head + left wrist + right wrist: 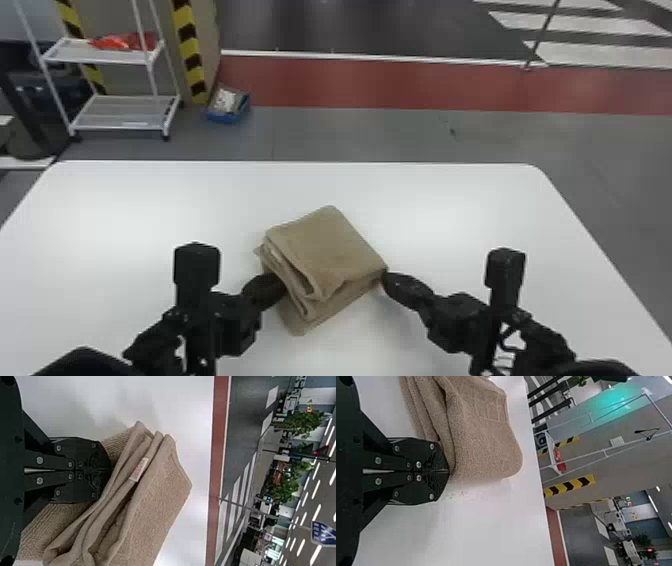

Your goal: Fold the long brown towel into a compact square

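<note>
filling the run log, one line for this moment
Folded brown cloth towel on white table | black left gripper shut, at left side | black right gripper shut, at right corner

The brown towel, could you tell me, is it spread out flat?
No, the towel lies folded in stacked layers on the white table.

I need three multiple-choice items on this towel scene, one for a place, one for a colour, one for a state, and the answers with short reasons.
1. Where does the towel lie?
A) on the floor
B) on the table
C) on a shelf

2. What colour is the tag?
A) blue
B) green
C) white

3. How are the fingers of the left tool?
A) shut
B) spread wide
C) half open

Answers:
1 B: the head view has it on the white top.
2 C: the left wrist view shows it pale against brown cloth.
3 A: in the left wrist view their tips meet.
</note>
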